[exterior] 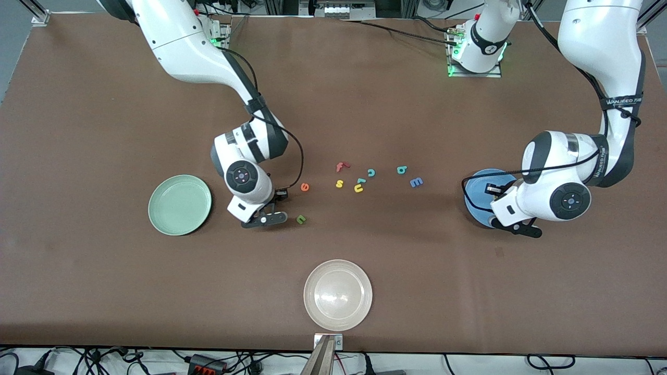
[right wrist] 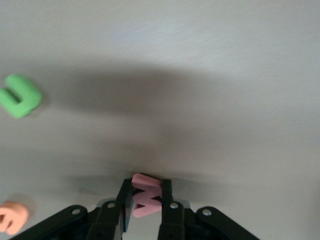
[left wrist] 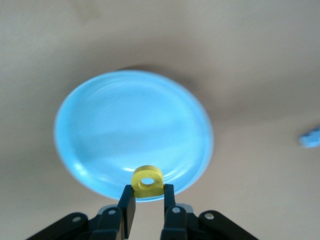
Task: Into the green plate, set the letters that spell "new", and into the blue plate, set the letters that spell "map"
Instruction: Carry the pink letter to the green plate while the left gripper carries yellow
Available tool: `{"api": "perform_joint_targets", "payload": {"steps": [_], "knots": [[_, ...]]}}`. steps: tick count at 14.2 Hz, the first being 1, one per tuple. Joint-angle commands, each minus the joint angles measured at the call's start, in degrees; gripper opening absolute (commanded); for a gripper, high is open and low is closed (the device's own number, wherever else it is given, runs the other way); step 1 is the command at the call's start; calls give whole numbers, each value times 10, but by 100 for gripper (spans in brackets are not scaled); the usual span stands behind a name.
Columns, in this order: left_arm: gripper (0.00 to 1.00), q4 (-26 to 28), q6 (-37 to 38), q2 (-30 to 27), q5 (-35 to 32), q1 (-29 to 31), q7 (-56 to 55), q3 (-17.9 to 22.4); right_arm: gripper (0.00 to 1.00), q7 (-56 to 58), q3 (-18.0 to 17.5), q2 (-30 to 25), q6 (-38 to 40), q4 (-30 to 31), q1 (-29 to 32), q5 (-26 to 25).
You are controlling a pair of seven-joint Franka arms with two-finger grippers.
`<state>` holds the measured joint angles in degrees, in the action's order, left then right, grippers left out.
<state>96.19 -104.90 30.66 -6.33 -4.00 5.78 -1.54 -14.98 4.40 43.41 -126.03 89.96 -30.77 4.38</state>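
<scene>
My right gripper (right wrist: 145, 189) is shut on the pinkish-red "w" (right wrist: 146, 197), low at the table between the green plate (exterior: 180, 204) and the dark green "n" (exterior: 300, 219). The orange "e" (exterior: 305, 186) lies a little farther from the front camera. In the front view the right gripper (exterior: 264, 219) hides the "w". My left gripper (left wrist: 148, 192) is shut on the yellow "a" (left wrist: 147, 181) and hangs over the rim of the blue plate (left wrist: 100, 125). The teal "p" (exterior: 401, 170) and blue "m" (exterior: 416, 182) lie on the table beside that plate.
A red "f" (exterior: 341, 166), yellow "s" (exterior: 339, 183), yellow "u" (exterior: 358, 188) and teal "c" (exterior: 371, 172) lie in the middle of the table. A whitish-beige plate (exterior: 338, 295) stands near the front edge.
</scene>
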Motion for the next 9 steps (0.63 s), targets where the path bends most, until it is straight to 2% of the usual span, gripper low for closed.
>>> {"api": "perform_joint_targets", "payload": {"steps": [1, 3, 4, 6, 7, 8, 9], "knots": [[2, 49, -68, 15, -30, 1, 0, -7, 0, 28, -1, -46, 66, 3, 71, -8], [2, 104, -156, 15, -31, 7, -1, -7, 0, 78, 4, -63, 98, 3, 125, -9], [2, 113, -177, 16, -31, 8, -4, -7, 0, 106, 11, -68, 108, 6, 144, -13], [4, 114, -181, 16, -31, 7, -8, -10, 0, 132, 17, -70, 142, 8, 167, -19], [9, 113, -181, 16, -31, 7, -8, -11, 0, 132, 18, -72, 148, 21, 170, -19], [24, 111, -181, 16, -31, 7, -8, -13, 0, 132, 18, -79, 143, 37, 170, -19], [72, 109, -180, 16, -31, 3, -8, -14, 0, 132, 19, -82, 141, 44, 170, -20]]}}
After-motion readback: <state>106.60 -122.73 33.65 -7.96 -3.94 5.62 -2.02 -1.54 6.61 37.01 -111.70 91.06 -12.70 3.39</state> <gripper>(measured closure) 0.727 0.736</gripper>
